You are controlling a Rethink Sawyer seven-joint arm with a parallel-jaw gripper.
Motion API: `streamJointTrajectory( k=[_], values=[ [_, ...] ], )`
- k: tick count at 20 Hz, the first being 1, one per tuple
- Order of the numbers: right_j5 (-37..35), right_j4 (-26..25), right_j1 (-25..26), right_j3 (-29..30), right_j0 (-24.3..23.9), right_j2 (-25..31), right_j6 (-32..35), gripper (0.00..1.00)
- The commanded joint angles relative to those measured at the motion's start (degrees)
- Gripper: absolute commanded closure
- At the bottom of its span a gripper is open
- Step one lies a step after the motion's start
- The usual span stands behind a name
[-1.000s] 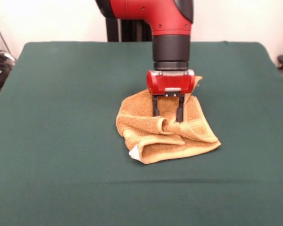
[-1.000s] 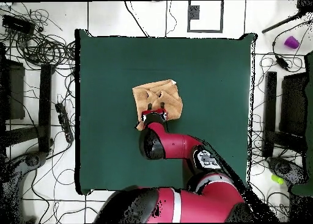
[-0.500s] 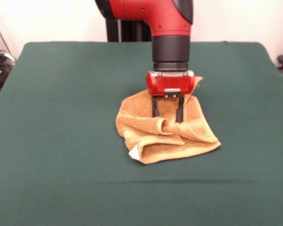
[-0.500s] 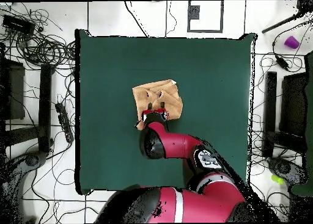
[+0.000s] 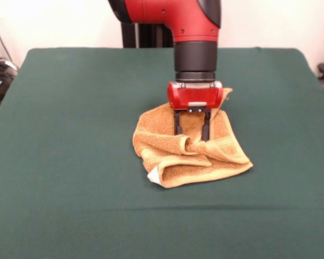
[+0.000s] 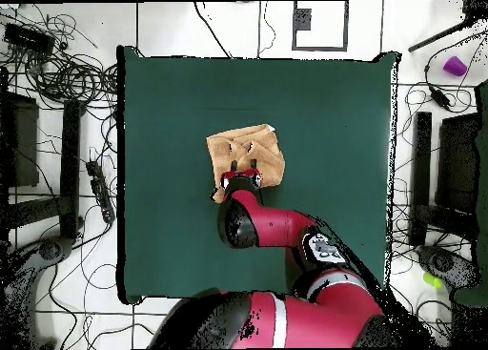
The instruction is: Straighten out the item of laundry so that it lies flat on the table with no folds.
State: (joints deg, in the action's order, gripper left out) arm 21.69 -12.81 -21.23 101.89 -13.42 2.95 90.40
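The table [image 5: 70,108] is covered in dark green felt-like cloth. In the overhead view, tangled cables [image 6: 67,74] lie on a pale floor around the table [image 6: 324,127]. A white wall stands behind it in the front view.

The gripper [image 5: 191,131] points down at a slant over the towel [image 5: 173,148]. Its two black fingers [image 5: 177,123] are spread apart, with their tips on the towel surface. A raised twist of cloth sits between and just below the tips.

The towel [image 6: 246,155] lies near the table centre, golden-orange and crumpled. Folded layers overlap on all sides of the fingers. A small white tag [image 5: 153,176] shows at the corner toward the camera.
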Motion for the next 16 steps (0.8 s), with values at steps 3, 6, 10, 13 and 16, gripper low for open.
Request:
streamJointTrajectory(
  k=[3,6,10,13,16],
  values=[
    [-11.6,2.8,10.0,-5.7,-1.3,6.3,8.4,0.0],
    [-11.3,2.7,10.1,-5.5,-1.8,7.0,8.9,0.0],
    [-10.6,2.8,10.2,-5.3,-1.9,7.2,9.3,0.0],
    [-10.1,2.8,10.1,-5.4,-1.5,6.7,9.1,0.0],
    [-9.9,2.4,10.2,-5.5,-1.7,6.7,9.0,0.0]
  ],
)
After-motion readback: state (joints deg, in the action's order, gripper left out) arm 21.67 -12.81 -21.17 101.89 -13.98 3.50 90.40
